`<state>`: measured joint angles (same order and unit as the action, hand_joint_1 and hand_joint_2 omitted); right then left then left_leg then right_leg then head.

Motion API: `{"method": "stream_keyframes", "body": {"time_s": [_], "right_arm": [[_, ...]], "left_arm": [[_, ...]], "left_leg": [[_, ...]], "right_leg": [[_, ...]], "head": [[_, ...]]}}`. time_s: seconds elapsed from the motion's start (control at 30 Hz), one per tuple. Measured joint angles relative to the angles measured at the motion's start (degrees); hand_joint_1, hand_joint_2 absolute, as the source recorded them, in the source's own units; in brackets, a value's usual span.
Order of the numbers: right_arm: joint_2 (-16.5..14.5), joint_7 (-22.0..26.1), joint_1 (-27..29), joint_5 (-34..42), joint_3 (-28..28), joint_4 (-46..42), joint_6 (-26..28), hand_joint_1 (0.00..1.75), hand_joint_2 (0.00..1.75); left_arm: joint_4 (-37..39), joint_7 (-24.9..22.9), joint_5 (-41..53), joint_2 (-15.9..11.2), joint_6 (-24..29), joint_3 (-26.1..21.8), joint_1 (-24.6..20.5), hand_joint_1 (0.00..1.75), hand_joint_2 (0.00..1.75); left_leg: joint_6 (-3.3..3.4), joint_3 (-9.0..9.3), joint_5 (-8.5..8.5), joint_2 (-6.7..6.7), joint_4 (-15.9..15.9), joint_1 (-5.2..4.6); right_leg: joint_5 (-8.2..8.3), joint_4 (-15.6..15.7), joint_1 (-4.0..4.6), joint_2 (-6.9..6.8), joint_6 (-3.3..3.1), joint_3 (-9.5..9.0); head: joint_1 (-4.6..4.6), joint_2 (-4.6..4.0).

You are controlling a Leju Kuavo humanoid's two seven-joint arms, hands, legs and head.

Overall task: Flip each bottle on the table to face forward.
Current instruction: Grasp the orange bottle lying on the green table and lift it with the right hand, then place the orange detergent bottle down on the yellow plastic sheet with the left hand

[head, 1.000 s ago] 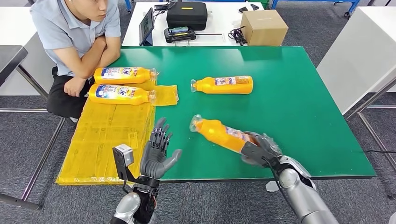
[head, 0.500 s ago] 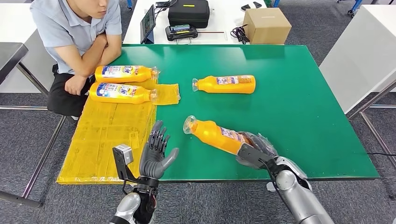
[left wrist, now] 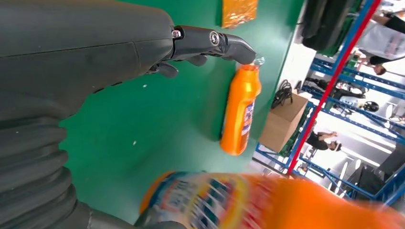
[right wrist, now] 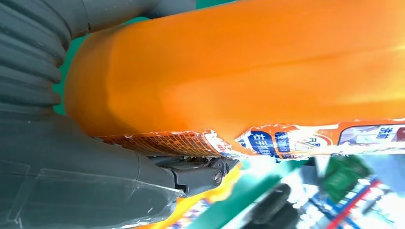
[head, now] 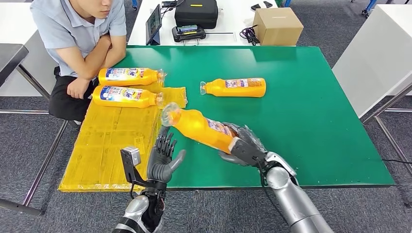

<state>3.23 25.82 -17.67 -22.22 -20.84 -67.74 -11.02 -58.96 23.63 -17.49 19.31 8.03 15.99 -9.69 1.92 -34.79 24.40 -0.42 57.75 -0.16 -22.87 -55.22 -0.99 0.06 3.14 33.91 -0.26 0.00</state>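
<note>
My right hand (head: pixel 245 147) grips the base end of an orange bottle (head: pixel 199 127) and holds it lifted over the green table (head: pixel 311 116), cap end tilted up toward the left. The right wrist view shows the same bottle (right wrist: pixel 248 76) close up with its torn label. My left hand (head: pixel 163 158) stands open, fingers spread, just below the bottle's cap end and apart from it. In the left wrist view the held bottle (left wrist: pixel 267 205) blurs past near my left hand (left wrist: pixel 95 57). A second orange bottle (head: pixel 234 88) lies on its side farther back on the table, also seen as bottle (left wrist: pixel 240 110).
Two more orange bottles (head: pixel 128 76) (head: pixel 127 96) lie on a yellow sheet (head: pixel 111 141) at the left. A person (head: pixel 80 34) sits at the table's far left corner, arms folded. Behind the table stand a cardboard box (head: pixel 277 25), a black case (head: pixel 196 12) and a tablet (head: pixel 153 23).
My right hand has lifted the orange bottle off the table and carried it left and up, toward my left hand. The left hand has barely moved.
</note>
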Motion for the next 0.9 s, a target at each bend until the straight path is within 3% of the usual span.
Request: {"method": "stream_keyframes", "body": {"time_s": [0.17,0.5,0.9], "right_arm": [[-2.2,-0.1,0.0,1.7,-1.3,-2.5,0.0,1.75,1.75],[-3.3,-0.9,-0.2,2.3,-2.8,-3.0,-0.3,1.75,1.75],[-3.5,0.3,-1.6,3.0,-5.4,6.9,0.2,1.75,1.75]], "left_arm": [[1.5,0.4,-1.1,0.0,-0.3,-0.2,-0.2,0.0,1.75],[3.3,1.3,-1.8,0.1,-1.8,1.0,-1.3,0.0,1.75],[0.8,6.9,3.9,0.1,0.2,3.9,-2.7,0.0,1.75]], "left_leg": [[0.0,-0.02,0.0,-0.02,0.0,0.0],[0.0,-0.05,0.0,-0.03,0.0,0.0],[0.0,-0.09,0.0,-0.08,0.0,0.0]], "right_leg": [[0.0,0.0,0.0,-0.01,0.0,0.03],[0.0,0.0,0.0,-0.02,0.0,0.04],[0.0,0.0,0.0,-0.06,0.0,0.05]], "head": [[-0.01,0.0],[0.0,0.0],[0.0,0.0]]}}
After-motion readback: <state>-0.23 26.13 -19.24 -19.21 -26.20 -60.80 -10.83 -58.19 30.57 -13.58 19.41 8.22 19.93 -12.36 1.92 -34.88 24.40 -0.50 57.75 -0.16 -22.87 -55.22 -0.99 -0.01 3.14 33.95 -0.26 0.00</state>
